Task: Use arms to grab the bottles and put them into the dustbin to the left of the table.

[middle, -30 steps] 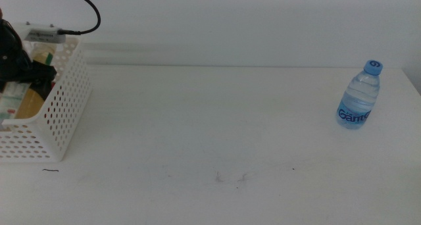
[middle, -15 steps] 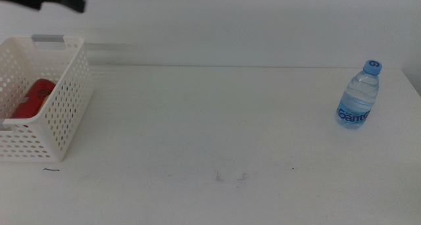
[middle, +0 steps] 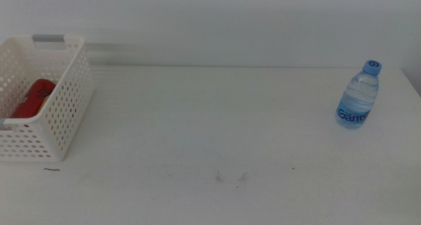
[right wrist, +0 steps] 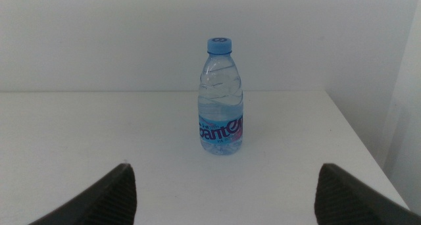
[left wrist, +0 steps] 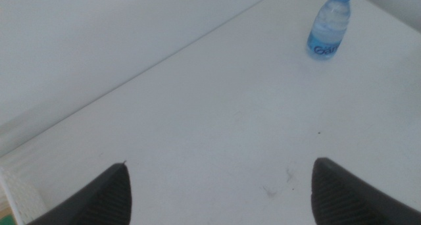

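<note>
I see left gripper (left wrist: 217, 185) high above far-left table (middle: 197, 133), jaws spread wide, holding nothing. Right gripper (right wrist: 223, 192) low at right, facing water bottle (right wrist: 221, 97), jaws wide apart, empty. Bottle upright, far right on table, untouched. Dustbin (middle: 66, 106) at left edge, red can (middle: 31, 99) lying inside.

The left black pincer gripper (left wrist: 217, 185) hangs high above the far left corner of the counter, fingers (left wrist: 105, 195) spread wide and empty. The right black pincer gripper (right wrist: 223, 192) is likewise spread wide, empty.
</note>
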Controlling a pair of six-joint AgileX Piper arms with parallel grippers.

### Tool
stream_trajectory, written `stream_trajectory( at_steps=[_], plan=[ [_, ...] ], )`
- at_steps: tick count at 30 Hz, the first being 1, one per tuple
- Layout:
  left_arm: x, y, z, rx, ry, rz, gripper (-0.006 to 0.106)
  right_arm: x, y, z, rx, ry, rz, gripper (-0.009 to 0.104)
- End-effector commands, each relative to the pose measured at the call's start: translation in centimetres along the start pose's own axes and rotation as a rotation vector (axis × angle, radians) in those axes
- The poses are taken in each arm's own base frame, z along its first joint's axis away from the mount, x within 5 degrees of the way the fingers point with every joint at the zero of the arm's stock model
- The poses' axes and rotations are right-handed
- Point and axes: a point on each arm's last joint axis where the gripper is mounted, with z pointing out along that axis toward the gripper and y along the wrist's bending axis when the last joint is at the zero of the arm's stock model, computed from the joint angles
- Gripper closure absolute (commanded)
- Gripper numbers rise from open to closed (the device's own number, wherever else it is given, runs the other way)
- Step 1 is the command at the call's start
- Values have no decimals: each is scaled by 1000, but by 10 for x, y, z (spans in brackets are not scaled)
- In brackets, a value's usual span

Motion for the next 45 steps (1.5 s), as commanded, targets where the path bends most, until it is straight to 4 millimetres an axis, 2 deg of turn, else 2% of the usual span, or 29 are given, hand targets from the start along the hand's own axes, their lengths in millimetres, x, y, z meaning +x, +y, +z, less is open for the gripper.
stream_trajectory(
  at_steps=[1,8,11,13,14,17,20,23,29,34,38,45],
  plan=[
    [0,-4,-5,8,-19,5,7,0,-1,0,9,-14,-8,4],
    [1,-4,-6,-2,-16,9,7,-1,-1,0,9,-18,-12,4],
    [1,-4,-6,-2,-16,9,7,-14,1,-1,1,-167,-102,4],
    [1,-4,-6,-2,-16,9,7,-19,2,0,-14,-204,-22,4],
    [1,-3,-5,-2,-14,9,7,-18,2,5,-16,-167,-6,4],
    [1,-3,-5,-2,-14,9,7,-32,3,23,-15,-54,-56,4],
    [1,-3,-5,-12,-10,13,7,-47,4,55,-23,55,-65,4],
    [1,-3,-5,-12,-10,13,7,-52,5,86,-34,99,-63,4],
    [1,-2,-5,-18,-7,15,7,-32,7,132,-57,157,-46,4],
    [1,-2,-5,-18,-7,15,7,-20,9,157,-80,64,-38,4],
    [1,-1,-5,-24,-4,18,7,2,10,176,-86,28,-66,4],
    [1,-1,-5,-24,-4,18,7,37,-4,221,60,87,-19,4]
  ],
)
